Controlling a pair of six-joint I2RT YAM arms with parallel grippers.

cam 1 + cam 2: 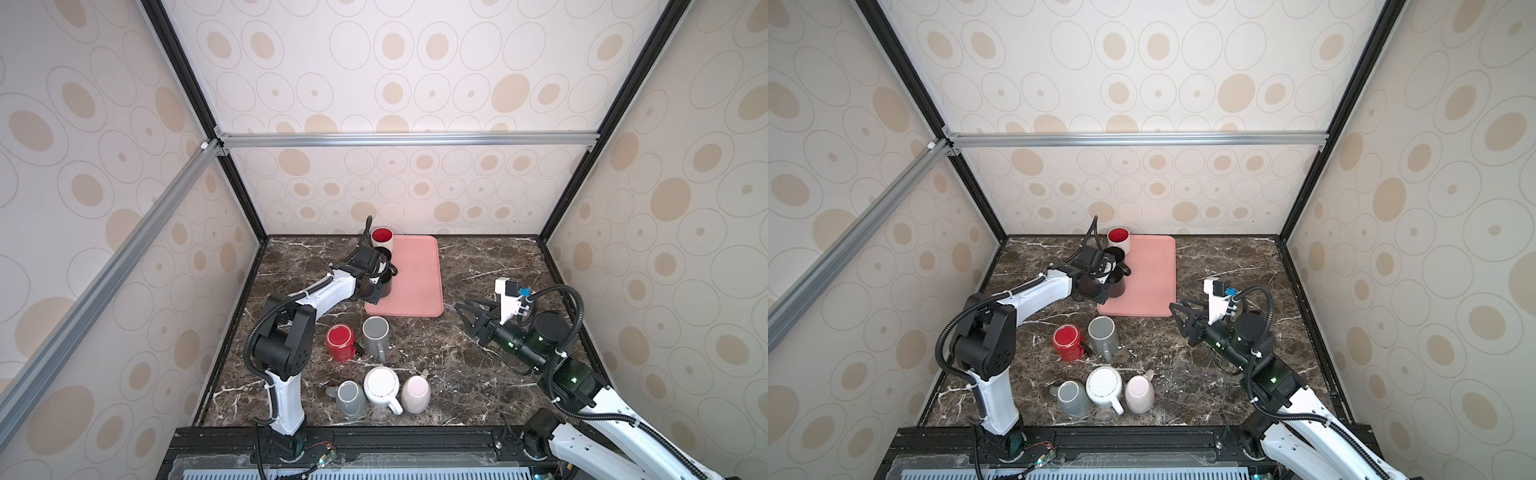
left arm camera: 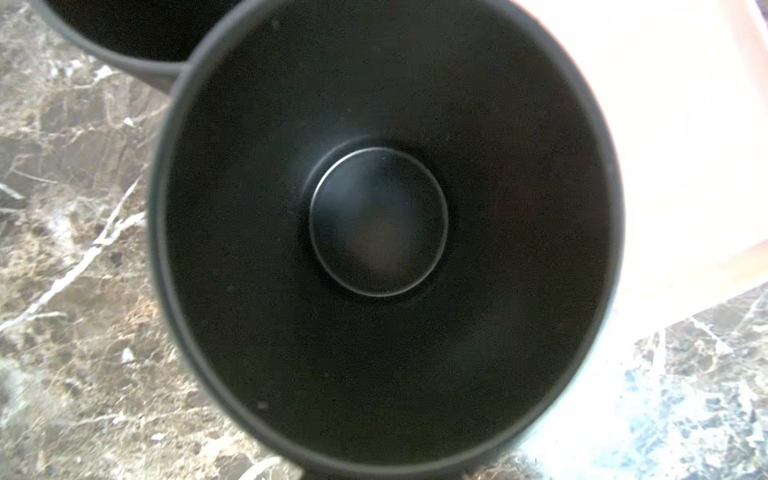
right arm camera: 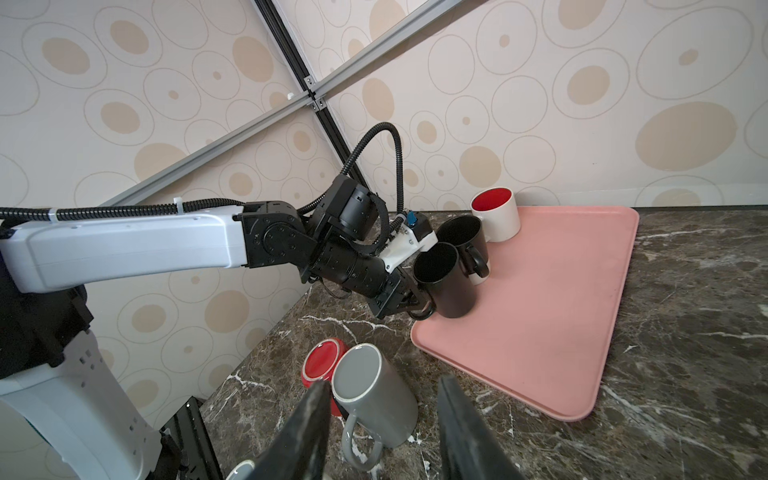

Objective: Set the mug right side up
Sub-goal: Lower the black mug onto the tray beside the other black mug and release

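Low centre in a top view, five mugs (image 1: 381, 384) look bottom-up, so I'd count them as still to do. Mid-right, right gripper (image 1: 476, 307) has its jaws apart and is empty. Further up, left of centre, left gripper (image 3: 417, 309) is clamped on the handle of the black mug (image 1: 385, 286), which is upright on the left edge of the pink tray (image 1: 419, 274); release pending.

Top views look down (same scene); left wrist seemingly peers into mug (image 2: 378, 220).

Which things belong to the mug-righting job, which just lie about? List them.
Job: near black mug, left gripper, pink tray.
Lying about: far black mug, red-lined mug, red mug, dark grey mug, light grey mug, white mug, pink mug, right gripper.
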